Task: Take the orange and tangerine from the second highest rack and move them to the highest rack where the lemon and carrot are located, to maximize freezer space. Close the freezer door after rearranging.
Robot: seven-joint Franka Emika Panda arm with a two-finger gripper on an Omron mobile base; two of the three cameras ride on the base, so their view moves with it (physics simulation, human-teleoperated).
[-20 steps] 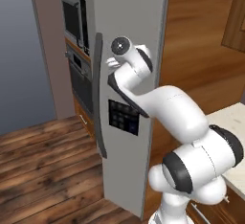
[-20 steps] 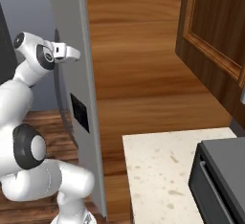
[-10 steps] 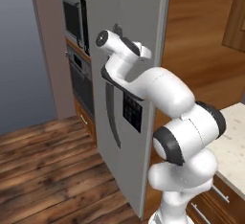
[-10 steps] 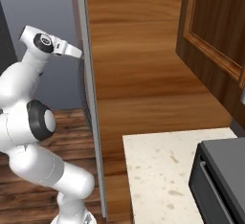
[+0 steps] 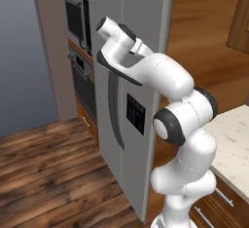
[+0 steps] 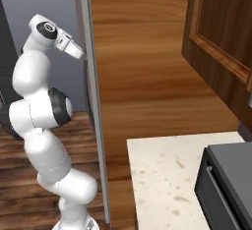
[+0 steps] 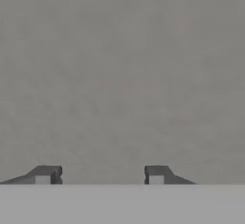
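The freezer door (image 5: 138,163) is a matte-grey panel with a dark dispenser panel and a curved dark handle (image 5: 115,110). It lies flat in line with the front of the freezer (image 5: 104,37). From the right base view its edge is a thin grey strip (image 6: 93,126). My gripper (image 7: 100,175) is open, fingertips (image 7: 45,174) apart, with the plain grey door face right in front. The hand (image 6: 74,50) rests against the door high up. The orange, tangerine, lemon, carrot and both racks are hidden behind the door.
A wood-framed microwave (image 5: 75,20) and oven (image 5: 83,78) column stands left of the freezer. Wood floor (image 5: 48,173) lies in front. A speckled counter (image 6: 172,185) with a dark appliance (image 6: 226,185) is on the right, under a wooden wall cabinet (image 6: 221,32).
The freezer door has swung from standing ajar to flat against the cabinet. My arm followed it, with the hand staying on the door's upper part.
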